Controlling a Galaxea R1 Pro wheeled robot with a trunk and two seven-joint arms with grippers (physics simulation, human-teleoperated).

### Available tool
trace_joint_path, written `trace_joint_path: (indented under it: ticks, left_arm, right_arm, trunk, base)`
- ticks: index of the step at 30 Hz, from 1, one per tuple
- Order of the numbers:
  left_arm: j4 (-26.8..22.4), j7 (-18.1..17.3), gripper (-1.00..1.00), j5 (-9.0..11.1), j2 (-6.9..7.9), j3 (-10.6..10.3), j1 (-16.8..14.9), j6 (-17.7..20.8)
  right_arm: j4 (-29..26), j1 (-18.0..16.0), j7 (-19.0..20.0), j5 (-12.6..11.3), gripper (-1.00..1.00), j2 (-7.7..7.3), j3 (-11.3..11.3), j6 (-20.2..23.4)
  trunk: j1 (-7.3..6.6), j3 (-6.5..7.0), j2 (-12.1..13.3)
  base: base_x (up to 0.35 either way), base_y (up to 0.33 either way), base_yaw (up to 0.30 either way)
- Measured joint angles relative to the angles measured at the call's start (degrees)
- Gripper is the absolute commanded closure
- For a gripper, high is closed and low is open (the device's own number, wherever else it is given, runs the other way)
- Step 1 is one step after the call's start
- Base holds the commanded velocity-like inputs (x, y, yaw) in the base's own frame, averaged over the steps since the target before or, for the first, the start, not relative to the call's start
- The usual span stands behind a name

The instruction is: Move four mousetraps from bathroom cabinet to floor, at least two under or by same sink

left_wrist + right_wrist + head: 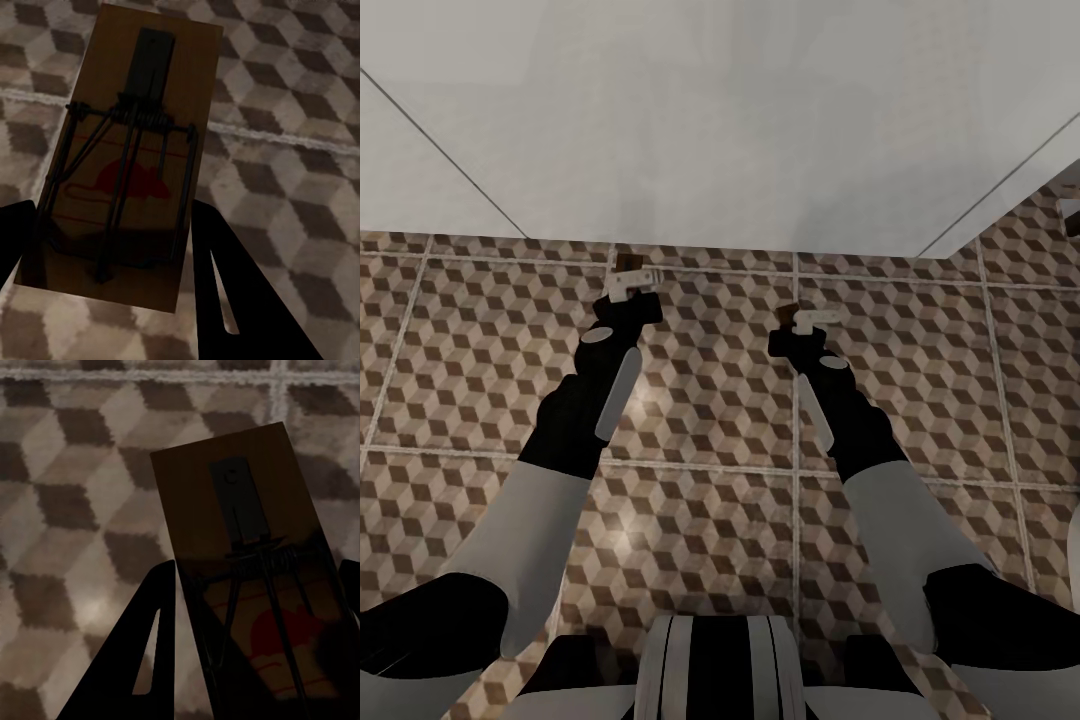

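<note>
Each gripper holds one mousetrap above the bathroom floor (710,400) of brown-and-beige cube tiles. My left gripper (632,283) is shut on a tan mousetrap (131,142) with a dark spring bar and a red mark; its board edge (627,262) pokes past the fingers. The right gripper (812,320) is shut on a second mousetrap (240,547), whose brown end (788,311) shows beside the fingers. In both wrist views the dark fingers (240,300) (142,660) flank the boards, with the tiles below. The sink's basin is out of view.
A white cabinet (710,120) rises just beyond the grippers, meeting the tiles along a line ahead. At the right the cabinet turns a corner and the tiled floor runs further back (1030,250). Open tiles lie between and beside both arms.
</note>
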Motion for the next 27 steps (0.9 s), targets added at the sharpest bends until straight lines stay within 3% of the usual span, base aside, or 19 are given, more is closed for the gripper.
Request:
trace_joint_path:
  ticks: [27]
  left_arm:
    - [-0.25,0.0,1.0,0.0,0.0,-0.07,0.01,0.0]
  right_arm:
    - [0.0,0.03,-0.02,0.0,1.0,0.0,0.0,0.0]
  trunk:
    - [0.64,0.0,-0.33]
  base:
    - [0.0,0.0,0.0]
